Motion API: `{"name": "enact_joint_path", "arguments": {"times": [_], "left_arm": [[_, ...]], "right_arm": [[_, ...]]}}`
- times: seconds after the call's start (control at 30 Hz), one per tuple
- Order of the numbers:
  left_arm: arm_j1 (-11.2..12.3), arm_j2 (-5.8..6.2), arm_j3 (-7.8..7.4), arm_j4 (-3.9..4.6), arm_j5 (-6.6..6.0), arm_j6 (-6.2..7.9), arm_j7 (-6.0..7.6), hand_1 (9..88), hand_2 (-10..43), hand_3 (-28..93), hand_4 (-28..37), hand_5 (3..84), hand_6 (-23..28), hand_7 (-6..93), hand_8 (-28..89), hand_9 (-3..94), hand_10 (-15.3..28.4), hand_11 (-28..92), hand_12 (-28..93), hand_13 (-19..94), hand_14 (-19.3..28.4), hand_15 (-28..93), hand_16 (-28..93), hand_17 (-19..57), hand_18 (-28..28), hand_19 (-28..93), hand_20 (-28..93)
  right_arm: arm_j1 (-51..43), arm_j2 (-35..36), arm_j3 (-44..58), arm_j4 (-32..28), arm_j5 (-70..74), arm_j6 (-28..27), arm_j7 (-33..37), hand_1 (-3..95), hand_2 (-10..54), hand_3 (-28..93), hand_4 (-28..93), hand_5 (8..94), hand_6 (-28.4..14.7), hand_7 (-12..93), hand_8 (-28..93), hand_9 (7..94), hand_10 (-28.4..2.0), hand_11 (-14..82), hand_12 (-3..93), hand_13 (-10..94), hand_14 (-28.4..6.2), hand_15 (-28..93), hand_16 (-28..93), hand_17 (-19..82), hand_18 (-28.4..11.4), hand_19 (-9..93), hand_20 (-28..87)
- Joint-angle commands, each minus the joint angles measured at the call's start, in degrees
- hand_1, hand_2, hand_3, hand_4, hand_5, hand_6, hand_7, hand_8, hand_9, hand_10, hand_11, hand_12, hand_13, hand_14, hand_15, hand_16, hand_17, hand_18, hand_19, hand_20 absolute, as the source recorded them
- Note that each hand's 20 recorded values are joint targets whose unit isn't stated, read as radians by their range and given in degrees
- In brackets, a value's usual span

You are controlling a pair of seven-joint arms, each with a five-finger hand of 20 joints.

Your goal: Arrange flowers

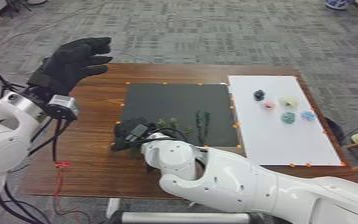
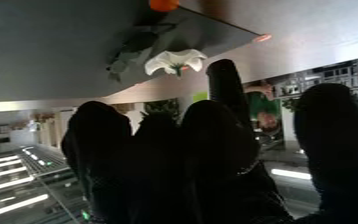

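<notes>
At the black mat's [image 1: 177, 100] near left corner, right hand [image 1: 131, 131] is sitting nearly closed; white flower [image 2: 167, 60] is showing just beyond, by mat edge. Probably weighing little, creasing easily, needing soft pinch at green base [image 2: 178, 71].

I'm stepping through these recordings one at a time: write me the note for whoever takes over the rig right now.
Left hand: open, raised off the table's far left corner.
Right hand: fingers relaxed, at the near left of the black mat; a white bloom lies just past its fingertips.
Things: green stems on the black mat; dark, pink, cream, teal and blue clusters on the white mat.
Done: pieces laid out; I can't confirm any finished arrangement.
Left: probably bringing stems and blooms together.
</notes>
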State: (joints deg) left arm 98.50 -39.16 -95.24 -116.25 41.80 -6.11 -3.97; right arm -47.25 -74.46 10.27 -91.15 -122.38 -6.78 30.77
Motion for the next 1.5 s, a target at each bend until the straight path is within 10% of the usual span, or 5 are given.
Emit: {"name": "enact_joint_path", "arguments": {"times": [0.03,0.37,0.53,0.8,1.5], "left_arm": [[0.59,-0.7,-0.65,-0.5,-0.02,0.28,-0.18,24.4,-2.4,69,-26.3,27.8,2.9,20.8,-10,19.7,10.6,26,21,11,13.5,48,-4,-10.0,19.6,40,12],[9.6,-3.34,-7.55,-3.77,0.24,2.75,1.04,24.4,-2.4,69,-26.3,27.7,2.9,21.0,-10,19.8,10.6,26,21,11,13.5,48,-4,-10.0,19.6,40,12],[16.38,-6.3,-11.94,-6.43,0.79,4.0,1.41,24.5,-2.3,69,-26.3,27.7,2.9,21.1,-10,19.8,10.7,26,20,11,13.5,48,-4,-9.9,19.6,40,12],[22.27,-9.27,-15.22,-8.31,1.24,5.22,2.25,24.4,-2.4,69,-26.2,27.8,2.9,21.0,-10,19.8,10.7,26,20,11,13.4,48,-4,-9.9,19.5,40,12],[21.81,-9.55,-15.06,-7.58,1.4,4.72,2.06,24.4,-2.4,69,-26.3,27.9,2.9,21.1,-10,19.7,10.6,26,20,11,13.3,48,-4,-9.9,19.5,40,12]], "right_arm": [[0.4,0.36,0.69,-1.12,-0.37,1.17,-0.34,13.3,8.9,78,-25,48.5,2.1,15,-14,90.2,-6.9,68.9,34.4,88,-5.9,89,40,62,-23.3,93,79],[-1.65,11.8,8.15,-6.23,7.06,21.44,-6.01,11.3,7.5,76,-28,50.1,0.8,15,-13,90.9,-7.5,60.2,31.2,88,-5.4,89,39,62,-23.1,93,79],[-5.64,22.66,16.23,-8.68,13.48,31.55,-4.66,13.5,4.0,76,-27,50.1,0.4,15,-13,89.0,-9.9,29.9,24.6,86,-5.4,89,40,59,-23.0,93,78],[-18.68,35.11,31.64,-6.37,0.76,25.92,8.08,21.8,-6.8,83,-25,38.9,-5.2,14,-9,43.7,-15.5,15.2,19.2,62,-11.3,86,32,34,-23.6,91,57],[-37.02,38.9,43.92,-6.39,-2.85,24.18,17.26,25.0,-9.5,83,-28,41.8,-5.0,22,-11,42.2,-15.3,30.8,24.8,51,-11.7,80,25,27,-21.0,80,48]]}}
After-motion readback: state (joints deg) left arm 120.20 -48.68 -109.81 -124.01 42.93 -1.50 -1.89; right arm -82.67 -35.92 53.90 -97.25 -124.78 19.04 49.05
